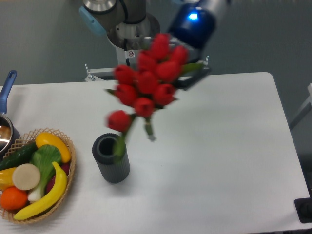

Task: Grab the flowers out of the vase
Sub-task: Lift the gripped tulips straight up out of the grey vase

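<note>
The flowers [148,80], a bunch of red tulip buds with green stems, hang blurred in the air above and right of the vase [111,159]. The vase is a dark grey ribbed cylinder standing upright on the white table [219,146]. One lower bud and its green stem [120,144] overlap the vase's mouth only in the view. My gripper [191,74] is at the bunch's upper right, below the blue-lit wrist [193,22]. Its dark fingers are closed on the bunch and are mostly hidden by the buds.
A woven basket [68,146] with a banana, orange, cucumber and leafy vegetable sits at the front left. A pot with a blue handle [6,90] is at the left edge. The robot base [127,29] stands behind the table.
</note>
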